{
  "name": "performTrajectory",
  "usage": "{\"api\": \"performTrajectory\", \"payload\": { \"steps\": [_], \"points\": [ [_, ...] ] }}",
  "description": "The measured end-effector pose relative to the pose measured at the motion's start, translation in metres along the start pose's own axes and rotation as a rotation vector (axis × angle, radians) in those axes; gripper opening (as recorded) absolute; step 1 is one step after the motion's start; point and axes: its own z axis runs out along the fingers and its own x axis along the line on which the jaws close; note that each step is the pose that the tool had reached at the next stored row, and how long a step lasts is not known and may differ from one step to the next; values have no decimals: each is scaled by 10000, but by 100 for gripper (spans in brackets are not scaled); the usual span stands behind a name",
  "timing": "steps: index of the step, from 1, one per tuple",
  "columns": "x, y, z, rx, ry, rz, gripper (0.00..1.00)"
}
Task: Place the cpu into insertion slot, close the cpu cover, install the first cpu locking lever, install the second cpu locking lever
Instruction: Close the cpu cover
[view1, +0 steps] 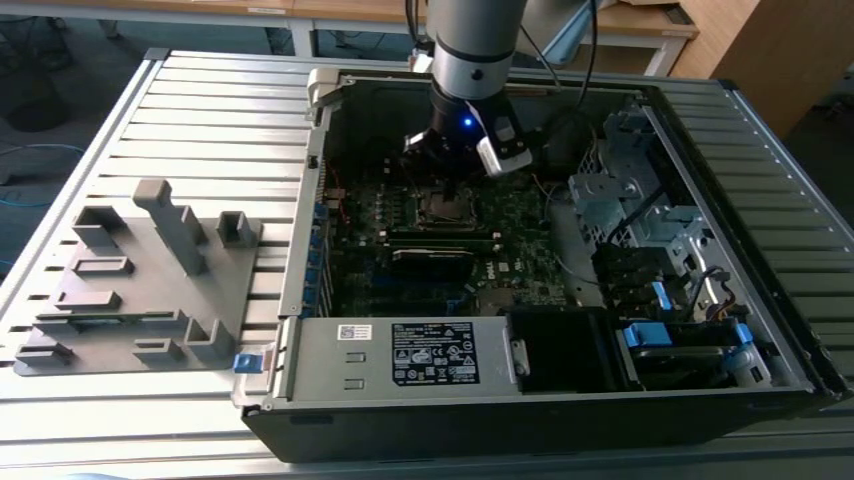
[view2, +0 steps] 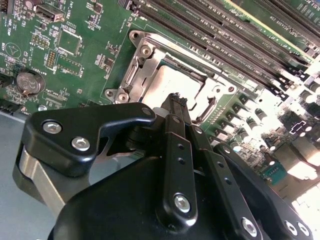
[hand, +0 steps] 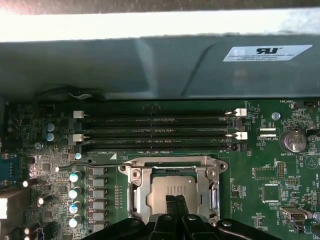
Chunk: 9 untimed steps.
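**A:** Nearest is the gripper (view2: 176, 101), all black links and screws. How do the jaws stand?

**B:** Narrow. The tips are pressed together with nothing between them, right over the insertion slot (view1: 445, 208).

**A:** And the cpu (hand: 175, 186)?

**B:** It lies flat in the insertion slot, its grey top showing just past the tips. The cpu cover (hand: 170, 162) looks to be down, framing the chip on all sides.

**A:** So seating is done?

**B:** I judge so, and the work seems to be at the cover and its levers. A thin wire lever (hand: 90, 163) runs out from the slot's corner across the green circuit board (hand: 270, 165). I cannot tell whether it is latched.

**A:** What does that step call for?

**B:** A closed tip set exactly on a thin bar, pushed down and under its catch without scraping the board.

**A:** Beyond the slot?

**B:** The long black memory slots (hand: 155, 134), then the grey case wall (hand: 150, 65).
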Motion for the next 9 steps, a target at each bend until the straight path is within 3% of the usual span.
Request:
{"api": "performTrajectory", "payload": {
  "steps": [9],
  "points": [
    [0,-11,7,1,0,0,11]
  ]
}}
